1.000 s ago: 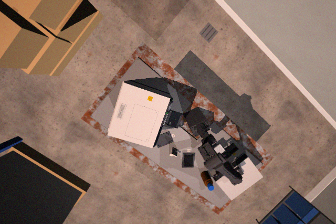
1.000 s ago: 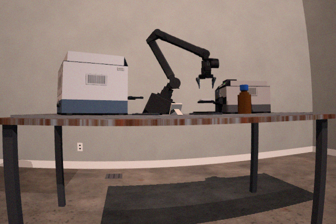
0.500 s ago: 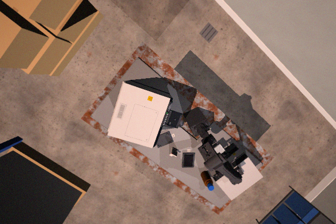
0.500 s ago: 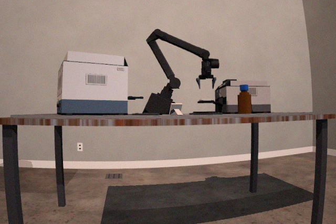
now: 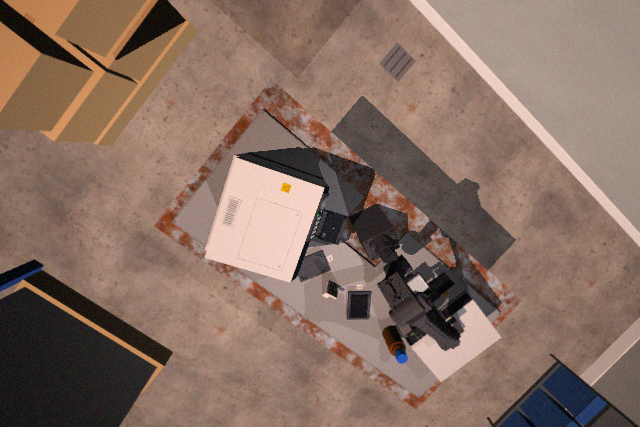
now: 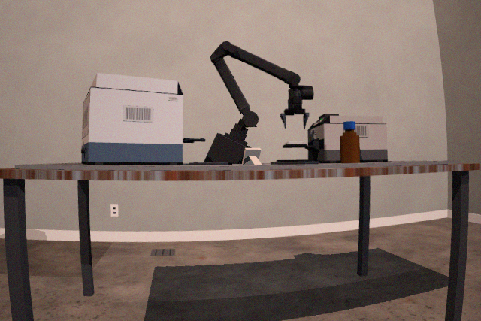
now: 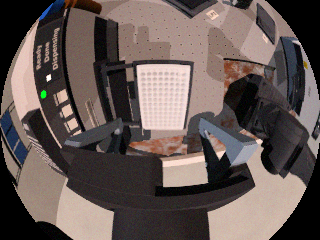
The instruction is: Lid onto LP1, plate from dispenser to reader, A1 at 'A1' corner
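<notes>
The black arm (image 5: 413, 303) (image 6: 260, 62) (image 7: 280, 125) is bent high over the counter (image 5: 341, 347) (image 6: 233, 174) (image 7: 210, 45). Its pincer (image 6: 295, 128) (image 7: 161, 121) points down, and its two fingers are spread wide with only air between them. It hangs above the white plate (image 5: 418, 282) (image 6: 297, 143) (image 7: 164, 95), and the two are apart.

The plate lies flat on the dark stage (image 6: 294, 146) (image 7: 191, 75) that sticks out of the dispenser (image 5: 470, 344) (image 6: 373, 144) (image 7: 47, 65). Rows of little round spots show on its top. I cannot tell if the lid is on it. A green light (image 7: 43, 94) glows on the dispenser, next to the words Ready, Done and Dispensing.

The brown bottle (image 5: 393, 342) (image 6: 349, 146) (image 7: 82, 5) with a blue cap stands up straight near the dispenser. The dark tray at LP1 (image 5: 359, 304) (image 6: 294, 162) (image 7: 192, 4) sits flat on the counter, and a small light stand (image 5: 330, 289) (image 6: 252, 154) is near it. The big white reader (image 5: 266, 220) (image 6: 134, 127) (image 7: 310, 95) is well apart from the dispenser, and its own dark shelf (image 5: 330, 227) (image 6: 194, 140) sticks out toward the arm's side.
</notes>
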Robot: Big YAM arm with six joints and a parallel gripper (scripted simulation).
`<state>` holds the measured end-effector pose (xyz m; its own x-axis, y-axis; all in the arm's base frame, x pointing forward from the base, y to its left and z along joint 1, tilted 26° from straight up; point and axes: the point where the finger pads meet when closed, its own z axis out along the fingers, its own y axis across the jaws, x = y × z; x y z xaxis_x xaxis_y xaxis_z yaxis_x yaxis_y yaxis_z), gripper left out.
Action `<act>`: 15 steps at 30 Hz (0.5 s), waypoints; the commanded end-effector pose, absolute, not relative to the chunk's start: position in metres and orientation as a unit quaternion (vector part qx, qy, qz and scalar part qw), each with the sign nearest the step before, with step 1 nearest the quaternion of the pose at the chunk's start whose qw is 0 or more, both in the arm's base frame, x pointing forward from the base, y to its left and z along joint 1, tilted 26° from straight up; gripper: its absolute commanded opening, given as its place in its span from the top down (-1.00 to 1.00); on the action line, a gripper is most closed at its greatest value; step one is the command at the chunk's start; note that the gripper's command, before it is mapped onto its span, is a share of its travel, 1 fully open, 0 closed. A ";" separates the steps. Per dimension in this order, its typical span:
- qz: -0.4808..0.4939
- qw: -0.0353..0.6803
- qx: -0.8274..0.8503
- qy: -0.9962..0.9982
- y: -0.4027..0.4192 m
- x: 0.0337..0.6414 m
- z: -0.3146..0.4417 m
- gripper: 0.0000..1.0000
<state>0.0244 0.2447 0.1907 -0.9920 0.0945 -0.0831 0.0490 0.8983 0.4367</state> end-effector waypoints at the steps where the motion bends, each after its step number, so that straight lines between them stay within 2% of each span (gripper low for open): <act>1: 0.234 0.055 0.039 0.970 0.249 0.028 0.194 -1.00; 15: 0.236 0.052 0.052 0.969 0.252 0.029 0.189 -1.00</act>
